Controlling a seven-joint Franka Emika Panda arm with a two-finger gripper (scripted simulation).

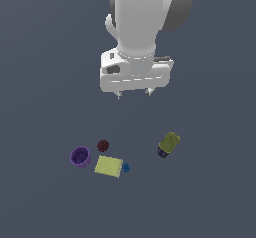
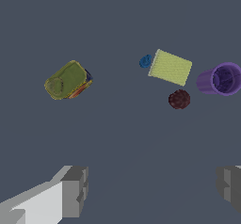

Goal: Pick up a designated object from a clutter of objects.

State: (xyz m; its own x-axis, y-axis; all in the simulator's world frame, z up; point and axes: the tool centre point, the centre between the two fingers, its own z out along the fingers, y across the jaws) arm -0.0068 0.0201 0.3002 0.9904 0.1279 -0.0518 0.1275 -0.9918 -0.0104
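Pincer (image 1: 134, 93) spread wide, holding nothing, hanging well above flat square pale yellow-green block (image 1: 108, 166); right fingertip cut off at wrist-view edge.

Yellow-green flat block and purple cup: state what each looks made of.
Yellow-green flat block: probably sponge or foam, matte, with a finely speckled face.
Purple cup: likely plastic, smooth and slightly glossy, uniform colour with a darker hollow inside.
Both are simulator renders, so these are guesses.

Block (image 1: 108, 166) between cup (image 1: 80, 157) at the exterior view's left and cone (image 1: 126, 167) just right, ball (image 1: 103, 145) behind, rounded rectangular can well apart rightward.
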